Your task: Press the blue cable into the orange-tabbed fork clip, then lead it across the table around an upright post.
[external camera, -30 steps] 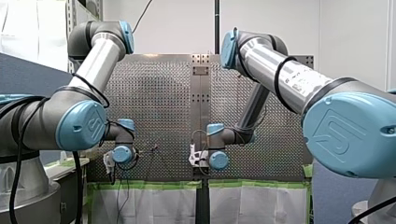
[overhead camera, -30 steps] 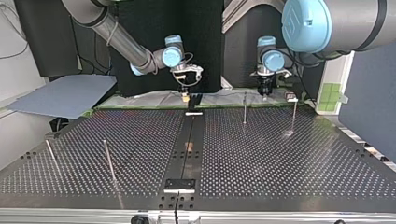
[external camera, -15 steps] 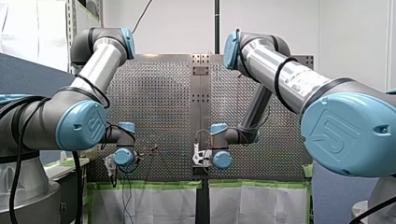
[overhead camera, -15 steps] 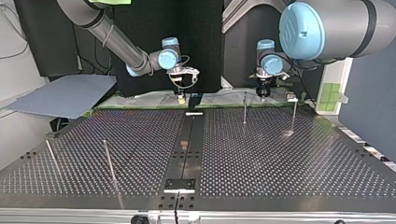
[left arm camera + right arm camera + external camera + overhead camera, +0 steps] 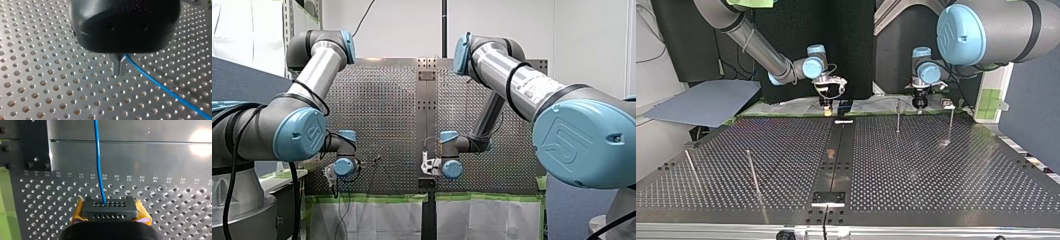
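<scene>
In the left wrist view my left gripper (image 5: pixel 119 69) has its metal fingers shut on the thin blue cable (image 5: pixel 160 86), which trails away over the perforated table (image 5: pixel 50 82). The right wrist view shows the blue cable (image 5: pixel 98 162) running straight ahead from in front of my right gripper (image 5: pixel 110 207). In the top view my right gripper (image 5: pixel 827 109) hangs at the far edge left of the centre strip, and my left gripper (image 5: pixel 919 104) hangs further right. I cannot make out an orange-tabbed clip.
Upright thin posts stand on the table: one (image 5: pixel 897 116) just beside my left gripper, another (image 5: pixel 950 122) further right, two more (image 5: pixel 752 171) (image 5: pixel 690 166) at the near left. A dark centre strip (image 5: pixel 836 160) divides the table. A small pale fixture (image 5: pixel 949 105) sits at the far right.
My right gripper has slid leftward in the top view, rightward in the front view, along the far edge. My left gripper has barely moved.
</scene>
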You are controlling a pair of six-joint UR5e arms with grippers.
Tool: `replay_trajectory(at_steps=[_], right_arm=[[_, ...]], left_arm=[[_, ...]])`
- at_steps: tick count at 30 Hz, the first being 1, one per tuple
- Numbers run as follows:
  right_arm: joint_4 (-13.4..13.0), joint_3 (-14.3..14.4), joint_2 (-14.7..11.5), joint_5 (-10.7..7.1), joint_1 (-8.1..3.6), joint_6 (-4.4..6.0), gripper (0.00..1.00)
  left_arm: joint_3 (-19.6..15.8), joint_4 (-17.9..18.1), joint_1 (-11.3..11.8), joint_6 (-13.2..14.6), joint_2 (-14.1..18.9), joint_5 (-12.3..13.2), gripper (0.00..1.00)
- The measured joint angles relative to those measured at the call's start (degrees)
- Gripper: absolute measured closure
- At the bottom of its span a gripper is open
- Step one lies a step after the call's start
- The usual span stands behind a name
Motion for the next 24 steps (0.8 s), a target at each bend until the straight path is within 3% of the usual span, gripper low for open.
replay_trajectory(at_steps=[24], right_arm=[[2.5,-4.3,0.0,-0.02,-2.15,0.00,1.00]], left_arm=[[4.0,-2.6,0.4,-2.9,0.0,0.5,0.99]])
